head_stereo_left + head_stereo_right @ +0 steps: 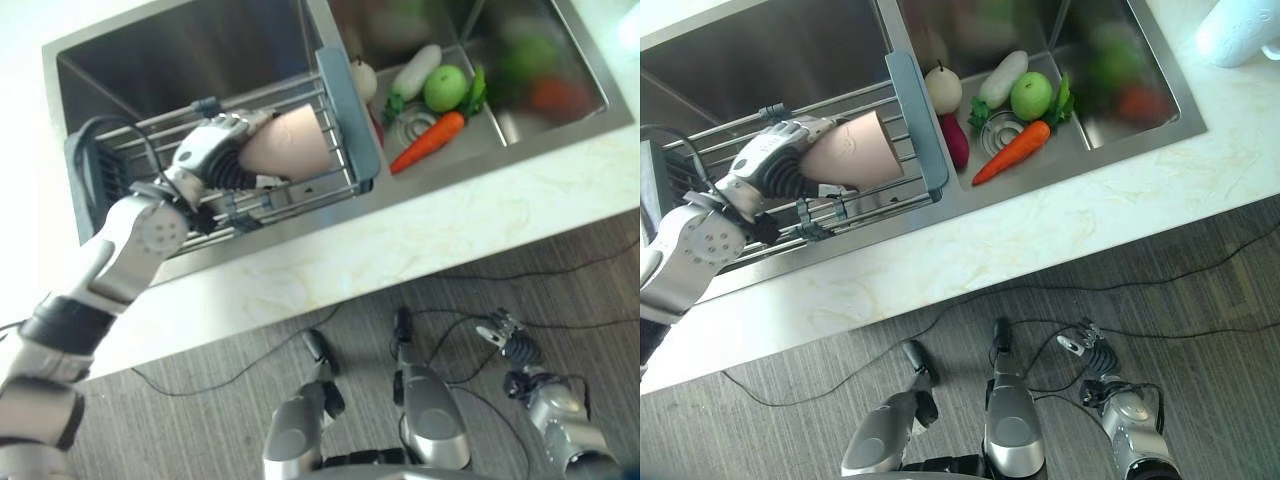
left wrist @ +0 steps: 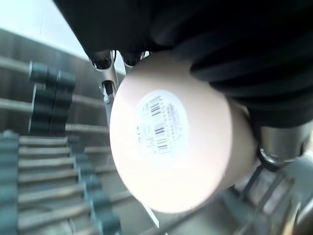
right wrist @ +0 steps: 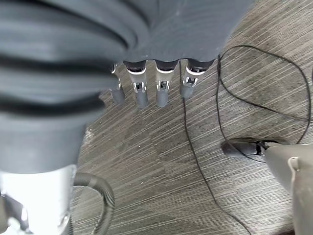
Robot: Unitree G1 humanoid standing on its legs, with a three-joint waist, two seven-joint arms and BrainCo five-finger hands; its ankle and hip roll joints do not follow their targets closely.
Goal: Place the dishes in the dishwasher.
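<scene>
Your left hand (image 1: 775, 160) is curled round a pale pink cup (image 1: 855, 152), held on its side over the wire dish rack (image 1: 902, 190) in the sink (image 1: 1080, 140). A carrot (image 1: 1012, 152) lies further right. Your right hand (image 1: 1087, 347) hangs over the floor, fingers straight.

A carrot (image 1: 1012, 151) lies in the sink's right basin (image 1: 1160, 122). Just beyond it sit a green apple (image 1: 1031, 96) and a white radish (image 1: 1001, 78).

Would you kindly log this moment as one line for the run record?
left hand: shut on pink cup | cup: lying sideways over wire rack in sink | right hand: idle, open, low above floor
</scene>
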